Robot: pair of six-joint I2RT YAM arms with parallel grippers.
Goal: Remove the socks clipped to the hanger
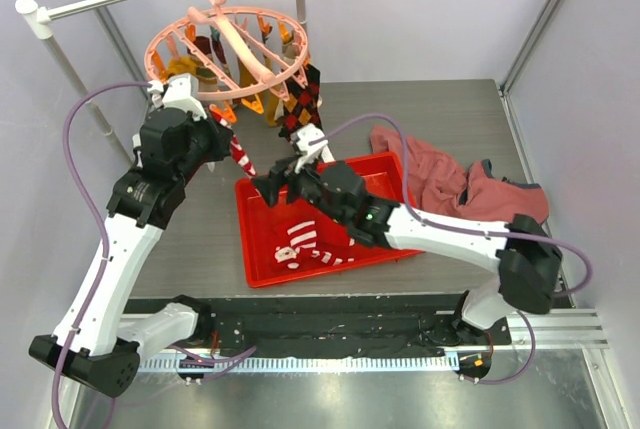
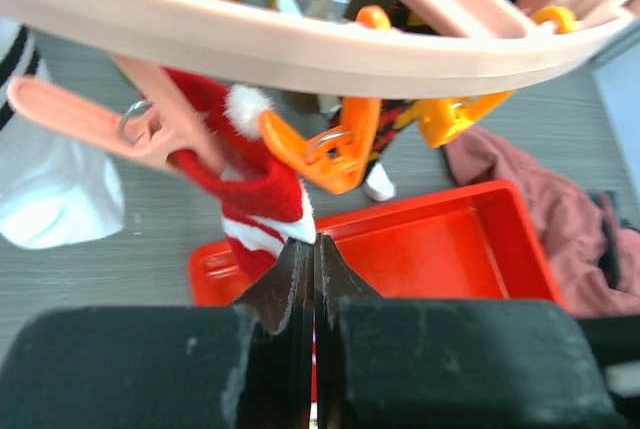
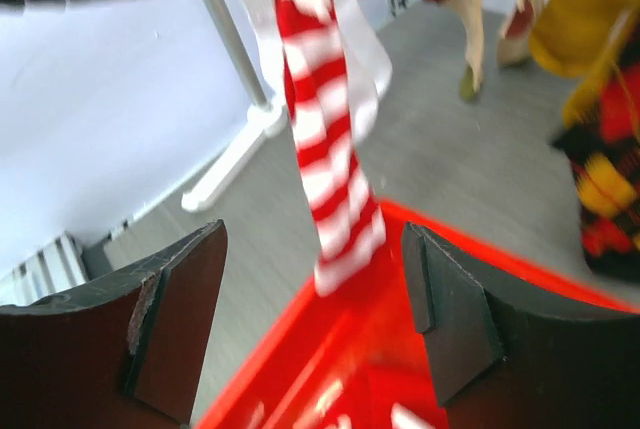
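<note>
Left pincer (image 2: 308,252) is clenched on the striped sock (image 2: 262,211) pegged to the pink hanger (image 2: 300,54), right pincer (image 3: 312,237) hangs released above the red tray (image 3: 300,379).

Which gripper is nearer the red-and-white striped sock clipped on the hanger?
Left. The left gripper is shut on the striped sock; the right gripper hangs open, short of it, above the red tray.

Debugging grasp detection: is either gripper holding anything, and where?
Left gripper is shut on the red-and-white striped fabric sock, just below its pink plastic peg. Right gripper is open, empty.
</note>
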